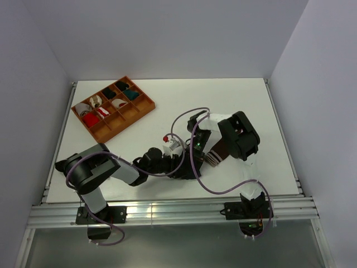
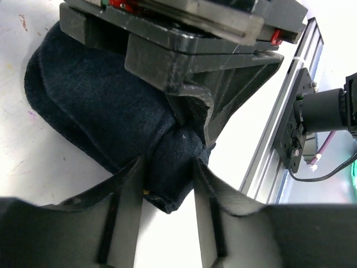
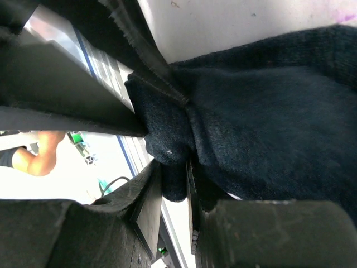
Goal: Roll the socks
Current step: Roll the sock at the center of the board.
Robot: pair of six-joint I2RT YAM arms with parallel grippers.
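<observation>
Laid low along the near edge of the table [image 1: 245,95], the left arm, reaching from the near left corner toward the middle. Arched up from the near right corner and folded back leftward, the right arm, wrist high. Clenched on a bunched fold of the navy sock [image 2: 95,106], the left gripper [image 2: 169,167]; pinching the same fold from the opposite side, the right gripper [image 3: 174,187], tips close to the other's. Dark, fuzzy knit, humped and creased where nipped, spreading flat over the white top beyond. Sited near the middle of the near edge, under both grippers. Just beside it, under the right wrist, the brown sock [image 1: 215,156], pale stripes showing. Toward the far left corner, the orange tray [image 1: 128,121].
</observation>
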